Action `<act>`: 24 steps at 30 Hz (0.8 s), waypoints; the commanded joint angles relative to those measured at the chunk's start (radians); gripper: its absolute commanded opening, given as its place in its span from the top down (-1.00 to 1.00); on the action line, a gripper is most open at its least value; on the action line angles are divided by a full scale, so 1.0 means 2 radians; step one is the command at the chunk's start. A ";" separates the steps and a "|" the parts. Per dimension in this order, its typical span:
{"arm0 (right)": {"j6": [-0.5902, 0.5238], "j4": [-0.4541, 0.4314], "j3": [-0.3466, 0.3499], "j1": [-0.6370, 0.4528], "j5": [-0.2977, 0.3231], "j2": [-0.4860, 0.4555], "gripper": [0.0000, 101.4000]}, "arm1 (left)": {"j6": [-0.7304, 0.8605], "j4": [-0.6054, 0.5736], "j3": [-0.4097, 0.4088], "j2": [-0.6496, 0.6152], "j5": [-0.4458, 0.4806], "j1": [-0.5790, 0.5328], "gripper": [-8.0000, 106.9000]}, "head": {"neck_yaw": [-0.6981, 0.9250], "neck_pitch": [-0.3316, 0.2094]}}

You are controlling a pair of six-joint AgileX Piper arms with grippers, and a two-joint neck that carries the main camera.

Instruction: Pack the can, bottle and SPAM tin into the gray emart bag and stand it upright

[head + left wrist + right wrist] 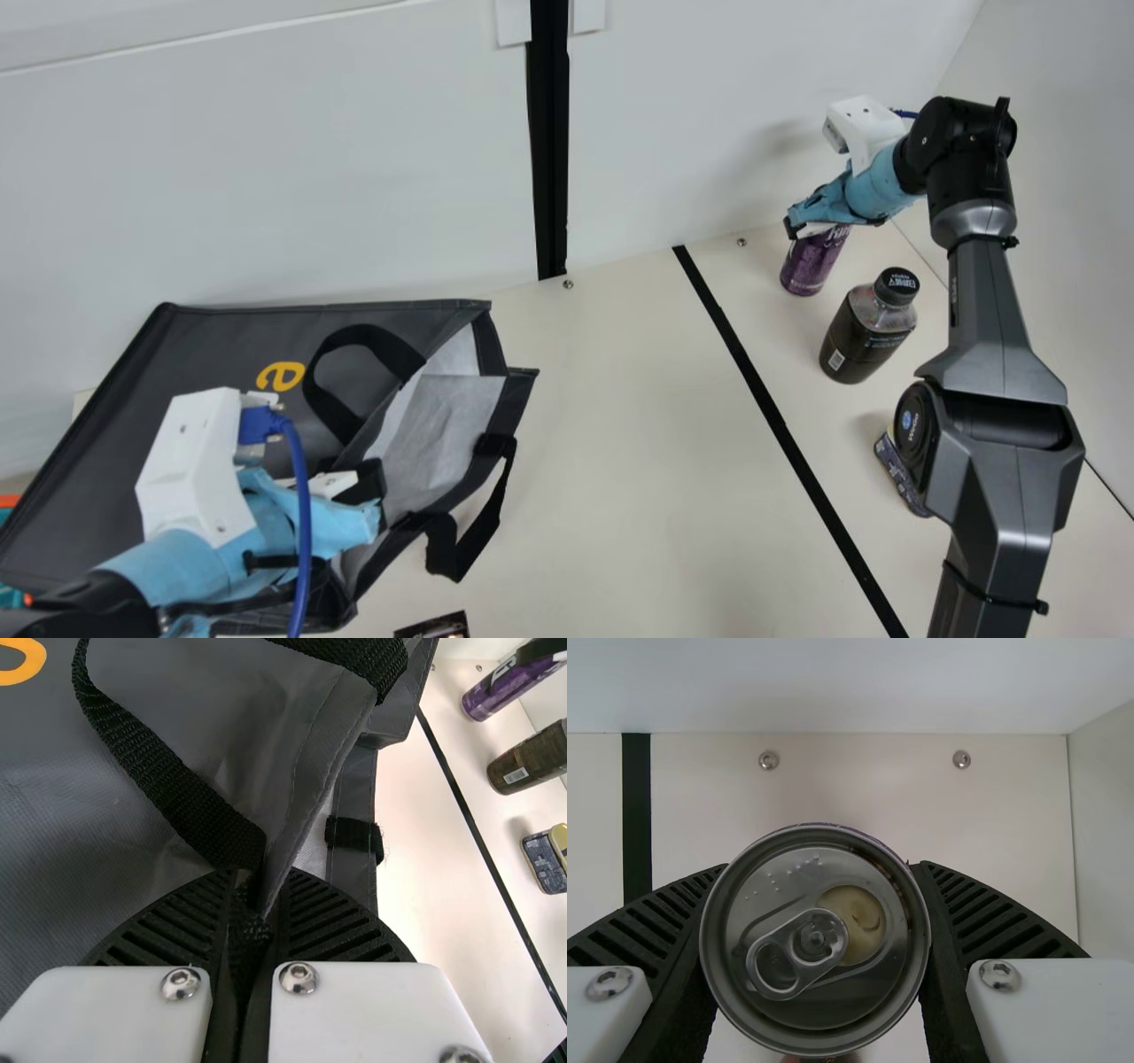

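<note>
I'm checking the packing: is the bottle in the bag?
No, the bottle stands on the table, well apart from the bag.

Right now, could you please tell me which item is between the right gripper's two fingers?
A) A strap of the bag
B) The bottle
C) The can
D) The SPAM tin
C: the right wrist view shows the can between the right gripper's two fingers, its pull tab facing the camera, while the bottle stands apart from them.
</note>
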 commanded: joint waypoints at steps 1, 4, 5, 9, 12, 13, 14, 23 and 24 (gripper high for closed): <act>-0.002 0.002 -0.002 0.000 0.000 -0.001 1.00 | 0.000 0.000 0.000 0.000 0.000 0.000 1.00 | 0.000 -0.011; -0.005 0.004 -0.005 0.001 0.000 -0.003 1.00 | 0.000 0.000 0.000 0.000 0.000 0.000 1.00 | 0.000 -0.011; -0.006 0.005 -0.005 0.001 0.000 -0.004 1.00 | 0.000 0.000 0.000 0.000 0.000 0.000 1.00 | 0.000 -0.011; -0.010 0.008 -0.006 0.001 0.000 -0.010 1.00 | 0.000 0.000 0.000 0.000 0.000 0.000 1.00 | 0.000 -0.011; -0.013 0.009 -0.006 0.001 0.000 -0.015 1.00 | 0.000 0.000 0.000 0.000 0.000 0.000 1.00 | 0.000 -0.011; -0.014 0.010 -0.005 0.001 0.000 -0.016 1.00 | 0.000 0.000 0.000 0.000 0.000 0.000 1.00 | 0.000 -0.011; -0.015 0.010 -0.005 0.002 0.000 -0.018 1.00 | 0.000 0.000 0.000 0.000 0.000 0.000 1.00 | 0.000 -0.011; -0.027 0.017 0.011 0.005 0.000 -0.041 1.00 | 0.000 0.000 0.000 0.000 0.000 0.000 1.00 | 0.000 -0.011; -0.029 0.017 0.013 0.006 0.000 -0.044 1.00 | 0.000 0.000 0.000 0.000 0.000 0.000 1.00 | 0.000 -0.011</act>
